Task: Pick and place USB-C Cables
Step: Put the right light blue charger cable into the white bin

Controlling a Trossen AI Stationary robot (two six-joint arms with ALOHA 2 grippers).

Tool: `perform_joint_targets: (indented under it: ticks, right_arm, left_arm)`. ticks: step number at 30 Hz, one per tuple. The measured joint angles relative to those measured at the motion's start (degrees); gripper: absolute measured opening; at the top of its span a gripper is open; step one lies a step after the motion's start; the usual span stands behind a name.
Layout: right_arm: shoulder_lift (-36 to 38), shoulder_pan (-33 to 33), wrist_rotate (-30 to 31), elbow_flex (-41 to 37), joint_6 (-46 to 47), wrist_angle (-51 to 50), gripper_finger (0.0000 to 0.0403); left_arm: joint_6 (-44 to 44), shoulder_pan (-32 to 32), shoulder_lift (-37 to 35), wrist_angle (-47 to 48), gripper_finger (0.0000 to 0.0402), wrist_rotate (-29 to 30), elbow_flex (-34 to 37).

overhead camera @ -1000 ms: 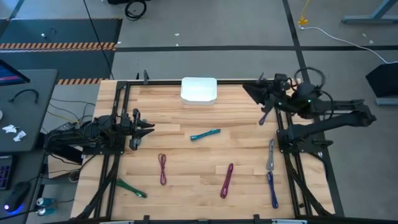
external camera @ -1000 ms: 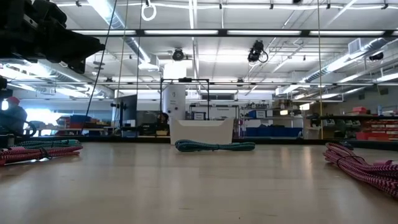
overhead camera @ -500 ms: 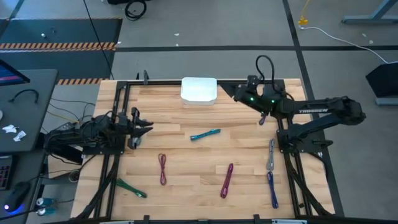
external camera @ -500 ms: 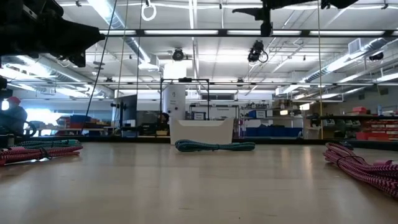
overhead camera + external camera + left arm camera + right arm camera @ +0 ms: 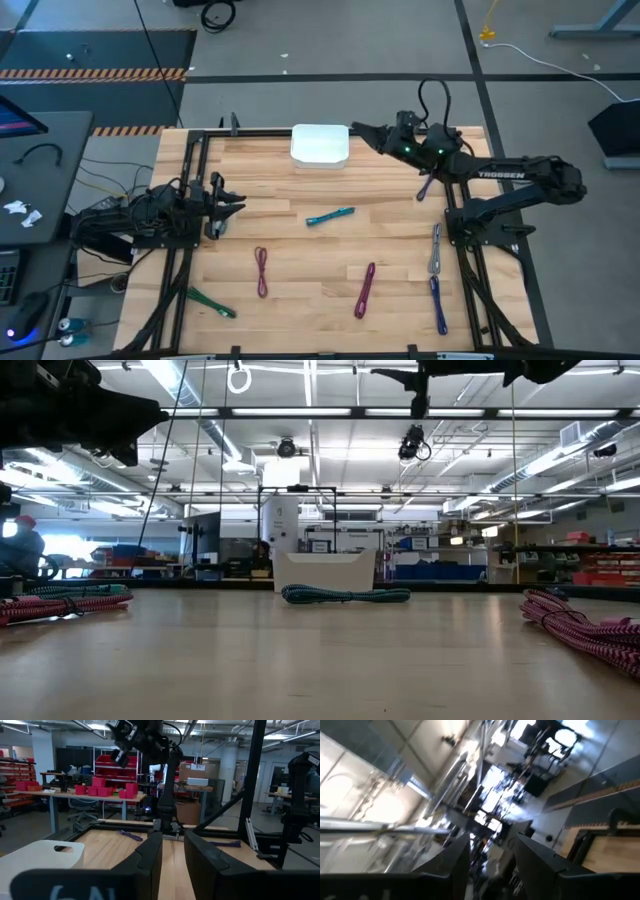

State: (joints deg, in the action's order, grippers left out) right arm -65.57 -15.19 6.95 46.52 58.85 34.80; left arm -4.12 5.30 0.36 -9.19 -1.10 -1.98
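Several folded cables lie flat on the wooden table: teal (image 5: 330, 216), maroon (image 5: 261, 270), magenta (image 5: 365, 289), green (image 5: 212, 303), blue (image 5: 438, 305), grey (image 5: 436, 248) and a purple one (image 5: 424, 188) under the right arm. My right gripper (image 5: 360, 130) hangs high over the far edge, just right of the white bin (image 5: 320, 145). It is open and empty (image 5: 490, 850), and its camera tips up at the ceiling. My left gripper (image 5: 235, 207) waits at the table's left side, open with a narrow gap (image 5: 173, 852) and touching nothing.
The white bin (image 5: 325, 570) stands at the middle of the far edge, with the teal cable (image 5: 345, 595) in front of it. Black frame rails run along the table's left, right and far edges. Bare wood lies between the cables in the middle.
My right arm has stretched out from the far right corner toward the table's left, along the far edge, and its gripper now sits beside the white bin. None of the cables has moved.
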Motion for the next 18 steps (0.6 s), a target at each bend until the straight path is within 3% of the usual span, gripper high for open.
perform_joint_targets:
  ticks: [9,13,18]
  right_arm:
    - [2.45,0.24,-8.94,-0.02,-13.57,6.92,0.0158]
    - [3.03,-2.69,-8.66,-0.02,-16.28,7.4,0.0158]
    - [2.43,-5.9,-3.51,0.01,-17.29,7.97,0.0158]
  left_arm:
    - [-1.22,0.0,-0.02,-0.07,0.0086,-0.02,0.0]
    - [-1.24,0.0,-0.02,-0.04,0.0089,-0.02,0.0]
    - [-2.72,0.0,0.0,-0.04,0.0083,-0.02,0.0]
